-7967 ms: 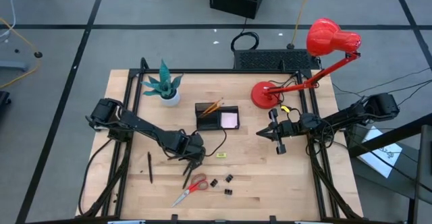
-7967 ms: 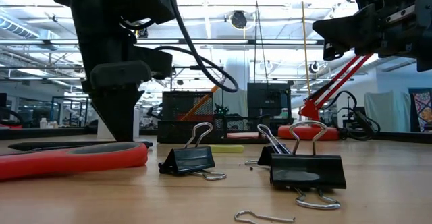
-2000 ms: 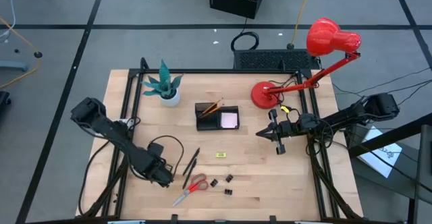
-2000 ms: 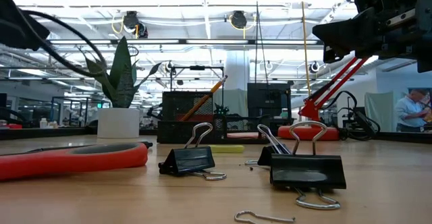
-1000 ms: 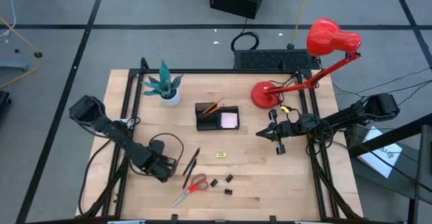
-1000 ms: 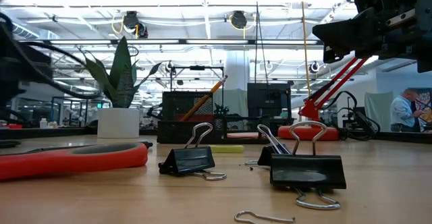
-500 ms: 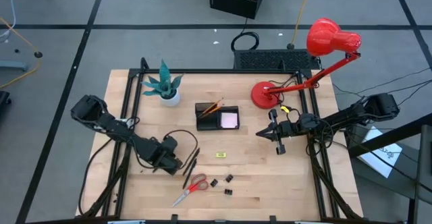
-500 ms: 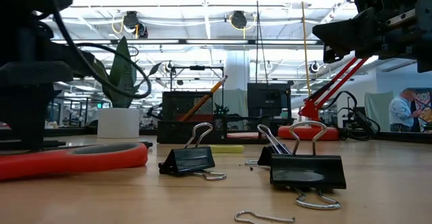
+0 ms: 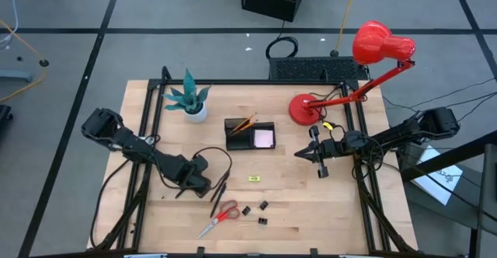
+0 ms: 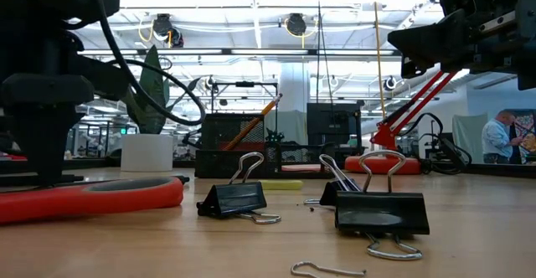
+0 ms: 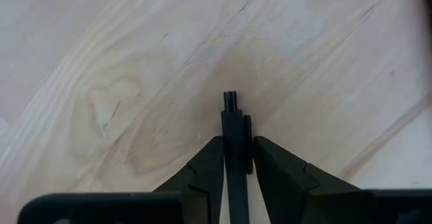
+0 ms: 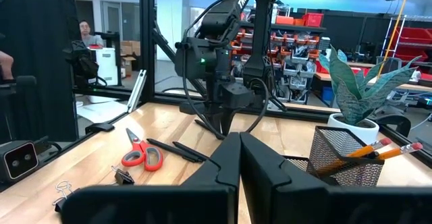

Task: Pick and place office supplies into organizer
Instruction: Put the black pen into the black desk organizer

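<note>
Because the left gripper has its two fingers pressed against the sides of a black pen, the pen stands between them with its tip pointing out past the fingertips toward the wooden table. The left wrist view shows the grip plainly: narrow, clamped on the barrel, with bare wood beyond the tip. Whether the pen is lifted clear of the surface cannot be told.

In the high view this gripper sits at the left of the table, near the front, just beside a second black pen that lies loose on the wood. Nearer the front edge lie the red-handled scissors and three black binder clips, the clips close together in a loose group. A small yellow piece rests between the clips and the organizer.

The organizer stands toward the far middle of the table. It holds orange pencils leaning in its mesh cup and a pale pink sticky-note pad in the right compartment; these items are judged already placed. The held pen is well apart from the organizer, so the carry is judged not yet done.

The right gripper waits at the right side, near the red desk lamp, fingers closed together and holding nothing. A potted teal plant stands at the far left, outside the work.
</note>
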`<control>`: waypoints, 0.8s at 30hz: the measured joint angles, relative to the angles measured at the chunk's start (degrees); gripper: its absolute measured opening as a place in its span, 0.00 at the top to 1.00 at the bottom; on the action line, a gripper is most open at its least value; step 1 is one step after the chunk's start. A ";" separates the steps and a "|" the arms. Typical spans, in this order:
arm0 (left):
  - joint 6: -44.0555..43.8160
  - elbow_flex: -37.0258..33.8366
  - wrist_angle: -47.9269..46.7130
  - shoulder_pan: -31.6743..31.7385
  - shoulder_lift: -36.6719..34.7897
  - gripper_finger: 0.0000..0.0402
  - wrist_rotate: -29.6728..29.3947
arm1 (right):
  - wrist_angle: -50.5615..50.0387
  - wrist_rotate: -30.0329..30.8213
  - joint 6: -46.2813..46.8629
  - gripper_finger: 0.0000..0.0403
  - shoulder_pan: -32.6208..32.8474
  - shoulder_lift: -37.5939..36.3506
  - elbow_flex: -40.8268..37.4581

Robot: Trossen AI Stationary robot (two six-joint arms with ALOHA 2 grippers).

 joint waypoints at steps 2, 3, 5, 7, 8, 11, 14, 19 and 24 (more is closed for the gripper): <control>0.95 0.00 0.20 0.04 0.00 0.77 0.01 | 0.01 0.00 0.00 0.99 0.01 0.00 -0.01; 1.36 0.00 0.40 -0.02 -0.01 0.77 -0.45 | 0.00 0.00 0.00 0.99 0.00 0.00 0.00; 2.57 -0.10 1.34 -0.10 -0.45 0.77 -1.59 | 0.01 0.00 0.00 0.99 0.01 0.00 0.00; 3.98 -0.07 2.14 -0.01 -1.13 0.77 -2.22 | 0.00 0.00 0.00 0.99 0.00 0.02 0.00; 4.22 -0.12 2.58 0.00 -1.60 0.77 -2.83 | 0.01 0.00 0.00 0.99 0.00 0.01 -0.01; 4.67 -0.13 4.84 0.13 -3.07 0.77 -6.90 | 0.01 0.00 0.00 0.99 0.02 0.00 0.00; 7.23 -0.11 5.91 0.17 -5.55 0.77 -10.69 | 0.00 0.02 -0.02 0.99 0.00 0.02 0.00; 9.62 -0.02 6.15 1.77 -9.03 0.77 -11.25 | 0.03 0.08 -0.01 0.99 0.00 0.02 -0.01; 8.33 0.00 0.27 2.36 -10.88 0.77 -3.09 | 0.03 0.07 -0.02 0.99 0.02 0.02 -0.02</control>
